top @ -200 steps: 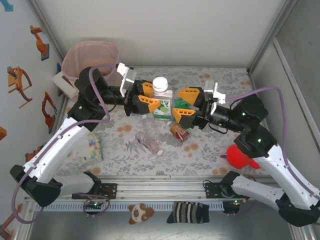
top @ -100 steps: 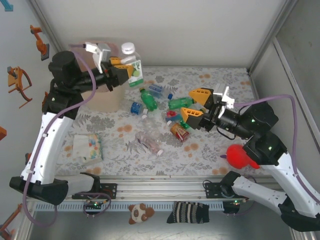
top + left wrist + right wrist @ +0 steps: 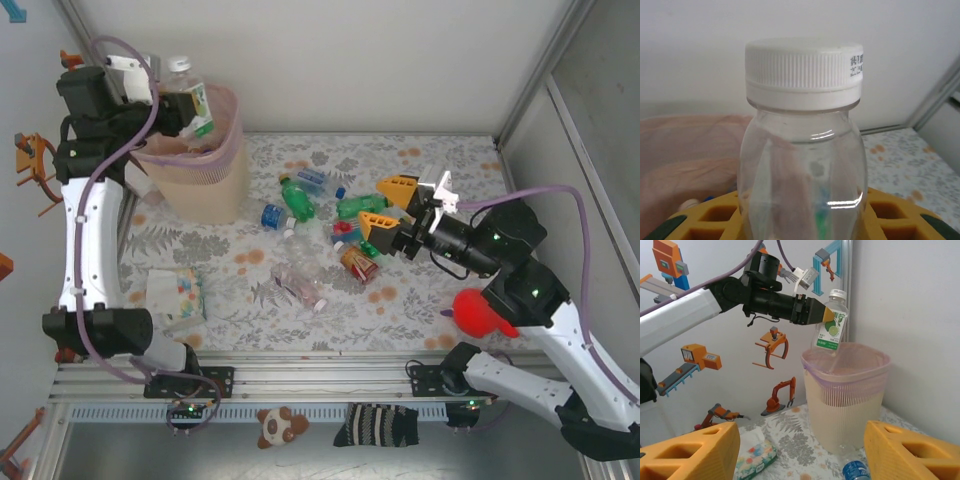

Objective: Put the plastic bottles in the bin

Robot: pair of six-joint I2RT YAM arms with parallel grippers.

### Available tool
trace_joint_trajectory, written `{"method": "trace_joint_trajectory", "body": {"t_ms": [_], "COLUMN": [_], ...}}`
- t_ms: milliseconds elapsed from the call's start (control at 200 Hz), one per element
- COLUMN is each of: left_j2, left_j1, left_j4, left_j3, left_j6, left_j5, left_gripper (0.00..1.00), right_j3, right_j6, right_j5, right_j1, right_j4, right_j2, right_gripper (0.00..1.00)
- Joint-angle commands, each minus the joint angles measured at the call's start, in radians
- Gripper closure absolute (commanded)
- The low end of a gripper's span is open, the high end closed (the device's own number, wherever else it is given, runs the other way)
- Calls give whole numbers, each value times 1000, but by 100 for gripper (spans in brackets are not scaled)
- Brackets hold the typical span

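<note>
Currently one bottle (image 3: pixel 830 329) in left pincer (image 3: pixel 826 315), above one bin (image 3: pixel 845 405).

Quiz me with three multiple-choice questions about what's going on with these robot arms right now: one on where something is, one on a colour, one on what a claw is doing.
1. Where is the bottle with the green label?
A. flat on the table
B. held over the bin
C. standing behind the bin

2. What colour is its cap?
A. red
B. white
C. blue

3. What is the right gripper doing?
A. open, holding nothing
B. shut on a bottle
C. pressed flat on the table

Answers:
1. B, the left gripper holds it just above the bin's rim.
2. B, the left wrist view shows a white ribbed cap up close.
3. A, its orange fingers stand apart with nothing between them.
</note>
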Motion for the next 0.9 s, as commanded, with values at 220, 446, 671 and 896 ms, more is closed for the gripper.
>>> {"method": "trace_joint_trajectory", "body": {"t_ms": [220,446,671,896], "left_j2": [192,367,502,578], "left_j1": [28,30,30,28], "left_j4": [-188,-306,-396,-442], "left_j3": [218,386,452,433], "left_j6": [262,369,425,429], "left_j5": [-344,-459,-524,-542], "left_gripper": [62,62,61,60], "right_j3": [51,64,51,52], "right_j6": [-26,-32,-29,-40], "right_j5": [5,-4,-2,-6], "right_j1": [2,2,2,1], "right_j4": [7,2,11,3], "right_j2": [34,52,44,49], "right_gripper": [35,35,35,34]}}
